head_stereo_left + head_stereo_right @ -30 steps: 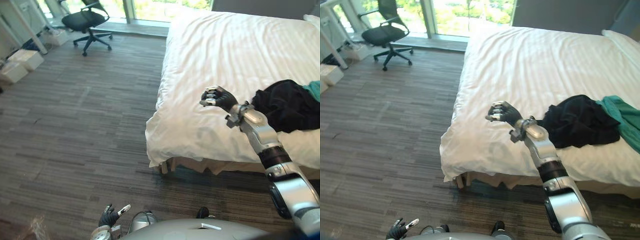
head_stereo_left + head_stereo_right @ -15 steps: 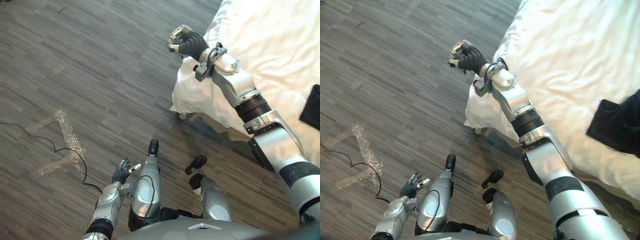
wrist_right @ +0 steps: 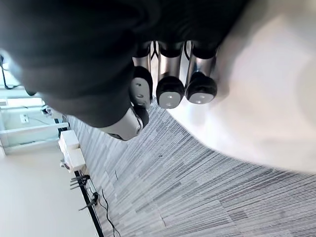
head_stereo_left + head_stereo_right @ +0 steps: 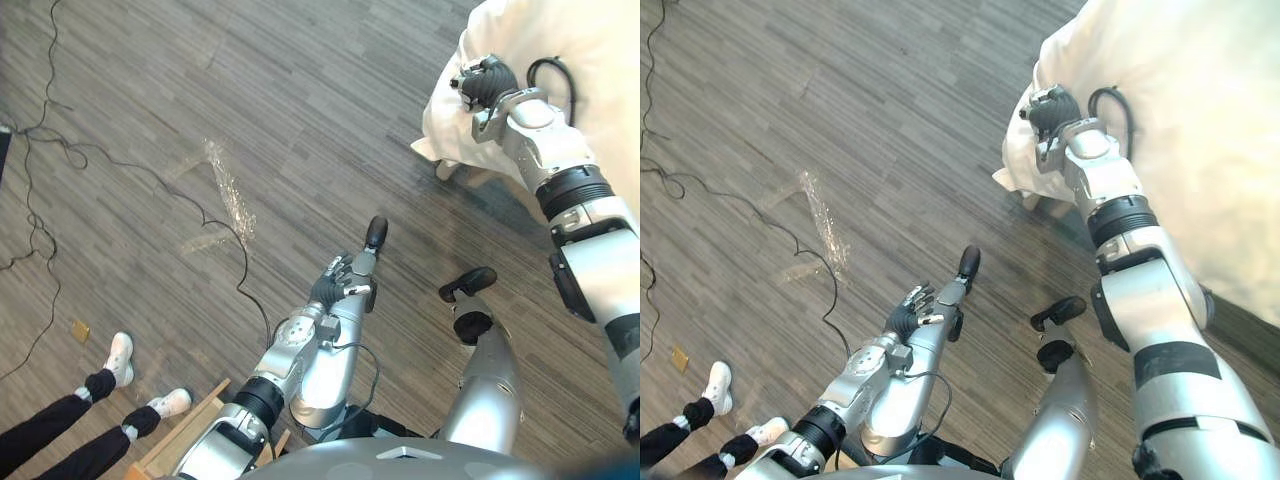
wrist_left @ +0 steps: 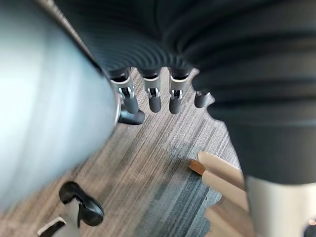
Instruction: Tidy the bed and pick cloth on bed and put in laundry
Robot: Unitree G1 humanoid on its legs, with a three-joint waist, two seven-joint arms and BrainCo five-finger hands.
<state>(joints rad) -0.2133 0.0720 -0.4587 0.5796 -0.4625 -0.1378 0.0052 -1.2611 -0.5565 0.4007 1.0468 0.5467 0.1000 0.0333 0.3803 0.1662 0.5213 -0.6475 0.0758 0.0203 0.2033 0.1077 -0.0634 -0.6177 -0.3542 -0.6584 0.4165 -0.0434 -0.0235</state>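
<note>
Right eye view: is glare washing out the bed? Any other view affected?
Right eye view: yes, the bed is overlit, folds faint by the right hand; right wrist view: bed equally pale; left eye view: floor evenly lit, one glinting clear strip.

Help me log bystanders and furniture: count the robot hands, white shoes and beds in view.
Robot hands: 2, left hand and right hand
White shoes: 2
Bed: 1
Total: 5

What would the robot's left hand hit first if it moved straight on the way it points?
Probably the grey-brown striped plank floor; the left hand points down at it, with nothing visible between.
</note>
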